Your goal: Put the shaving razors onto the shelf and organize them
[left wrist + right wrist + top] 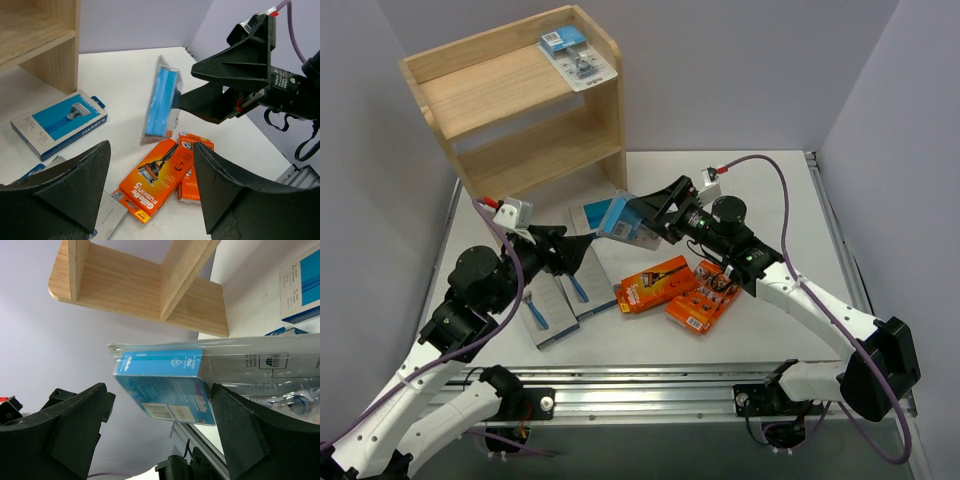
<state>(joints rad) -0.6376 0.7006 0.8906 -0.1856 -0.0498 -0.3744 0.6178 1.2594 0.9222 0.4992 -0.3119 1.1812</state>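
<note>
right gripper (pixel 642 214) is pinching a blister pack (pixel 620 222) by its blue header, in the air just in front of the shelf (pixel 520 150). The clear plastic end is left free, so that end can probably slide in first. A second pack (pixel 575 55) sits on the shelf's top, right end. Left gripper (pixel 578 247) hangs spread wide with nothing in it over the grey-blue boxes (pixel 558 300) in front of the shelf, likely next up. Orange boxes (pixel 657 283) lie farther out from the shelf

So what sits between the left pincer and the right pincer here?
The blister pack, gripped in mid-air by the right pincer, just ahead of the open left pincer. This is clearest in the left wrist view.
</note>
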